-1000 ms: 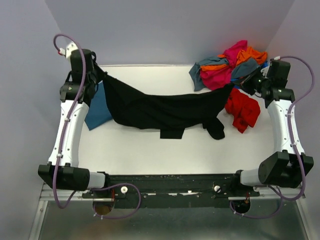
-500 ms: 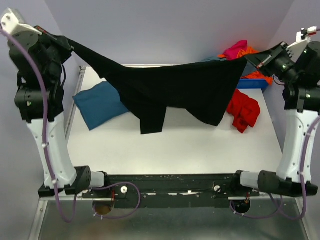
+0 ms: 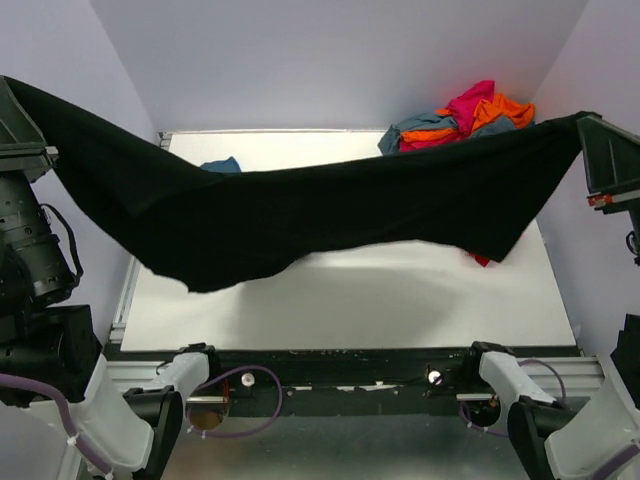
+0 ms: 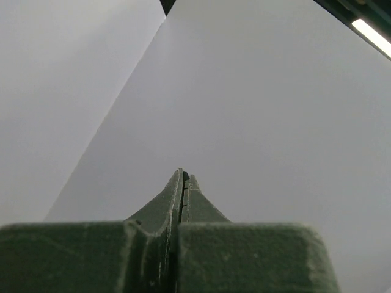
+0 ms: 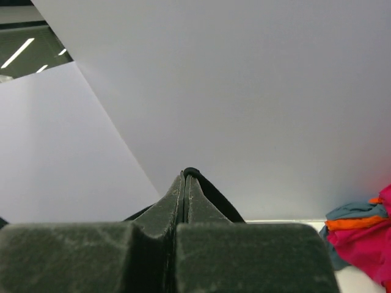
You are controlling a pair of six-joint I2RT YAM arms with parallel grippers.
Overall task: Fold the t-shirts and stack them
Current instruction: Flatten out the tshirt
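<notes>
Both shut: L claw (image 4: 183, 176) & R claw (image 5: 186, 174) pinch limp black tee (image 3: 300, 215), sagging.

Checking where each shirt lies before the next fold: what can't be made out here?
Teal t-shirt: top view, mostly hidden behind the raised black t-shirt.
Red t-shirt: top view, only a sliver shows under the black hem.
Left gripper: cut off by the top view's left edge.
</notes>
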